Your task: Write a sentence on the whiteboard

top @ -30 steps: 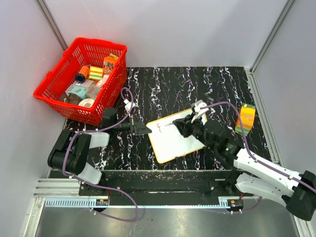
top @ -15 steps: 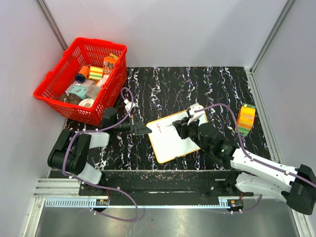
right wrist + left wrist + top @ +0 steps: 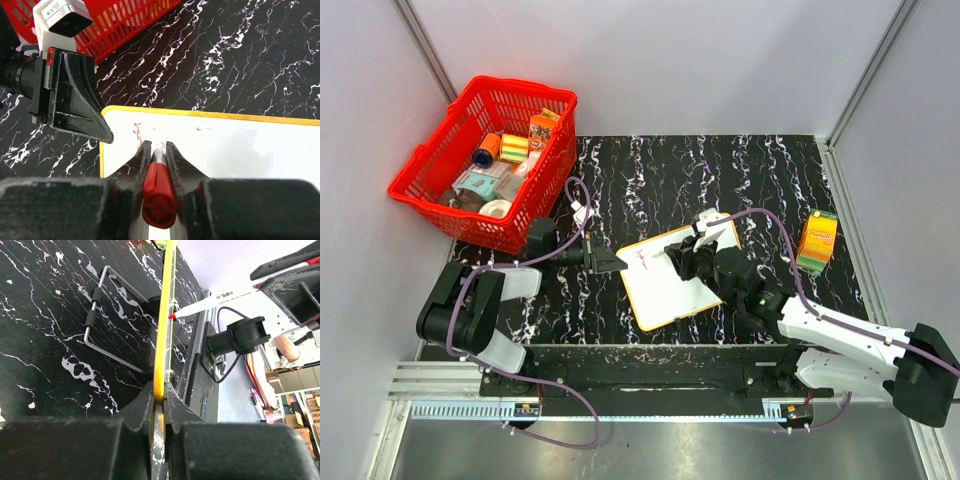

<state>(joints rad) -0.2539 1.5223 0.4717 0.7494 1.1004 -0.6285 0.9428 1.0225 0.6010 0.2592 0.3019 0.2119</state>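
Since only a few small red strokes of the sentence show, too small to read, I'd judge the job barely begun: approx. one character down, nearly all the white blank, so most of the writing is left. Strokes sit by the far-left corner of the whiteboard, which is tilted up off the black marbled table, about mid-width, toward the near edge, turned at an angle. Just beside the strokes is the nib of the marker, white barrel w/ red end. From the left wrist view the nib is right at the board face, but touching vs. a hair off I can't tell. Right pincer is clenched on the marker barrel, red end back toward its own cam, nib aimed fwd and down at the board. Right arm reaches from its base at the near right diagonally over the board, wrist low and tilted. Left pincer is clenched on the board's yellow rim at the left corner, which looks like steadying it. Left arm is folded low, forearm running along the table's left-near side toward the board. Further out: red basket of odds & ends at far left, orange box at the right edge, both well apart from the board.
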